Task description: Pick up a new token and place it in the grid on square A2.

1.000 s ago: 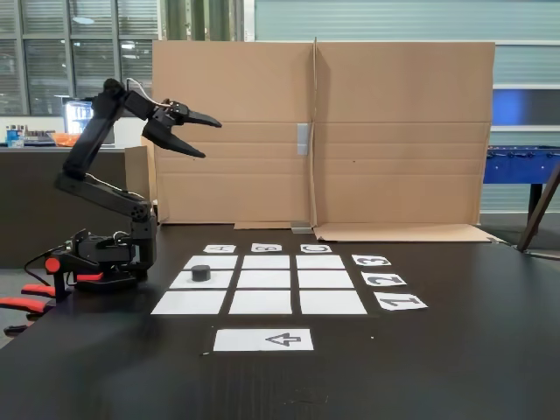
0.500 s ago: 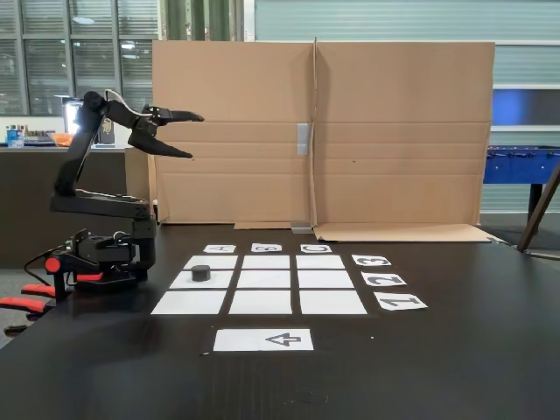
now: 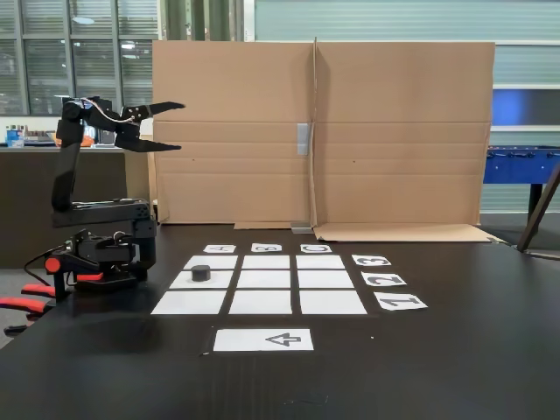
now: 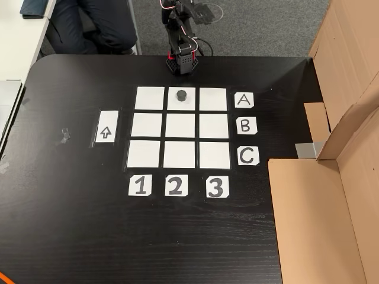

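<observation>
Judging by the layout, placing looks done, so the step in hand is retreating; best keep the lift high, clear of the matte black table point(image 3: 455, 350). The corrugated cardboard screen point(image 3: 394, 131) stands behind. In the paper grid point(image 4: 180, 127) (nine flat white rectangles), square A2 point(image 4: 190, 102) carries the token point(image 4: 181, 94), a squat black puck. The gripper point(image 3: 171, 127) hangs raised with fingers spread, empty.

Arm's upper links point(image 4: 188, 10) cut by the other view's top edge; cardboard point(image 4: 349, 177) by its right edge.

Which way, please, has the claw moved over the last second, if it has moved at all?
Yes. In the fixed view the claw has drawn back leftward and slightly upward, away from the cardboard wall, folding over the arm's base; its jaws stand open.
</observation>
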Available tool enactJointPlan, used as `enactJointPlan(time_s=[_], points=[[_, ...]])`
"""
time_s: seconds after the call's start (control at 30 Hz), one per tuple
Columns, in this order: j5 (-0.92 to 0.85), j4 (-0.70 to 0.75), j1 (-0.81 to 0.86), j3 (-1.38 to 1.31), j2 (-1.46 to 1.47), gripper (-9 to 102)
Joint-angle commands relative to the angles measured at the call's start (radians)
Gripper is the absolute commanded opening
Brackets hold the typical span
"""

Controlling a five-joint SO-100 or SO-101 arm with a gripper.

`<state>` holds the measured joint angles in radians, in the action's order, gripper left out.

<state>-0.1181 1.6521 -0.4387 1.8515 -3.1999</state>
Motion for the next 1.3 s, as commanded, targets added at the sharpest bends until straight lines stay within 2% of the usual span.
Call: enactJointPlan(time_s=[0.0, 0.23, 1.27], points=[[0.018, -0.017, -0.009, 0.003, -0.02, 39], [0.021, -0.017, -0.017, 0.011, -0.092, 39], [0.02, -0.015, -0.011, 0.011, -0.092, 39]])
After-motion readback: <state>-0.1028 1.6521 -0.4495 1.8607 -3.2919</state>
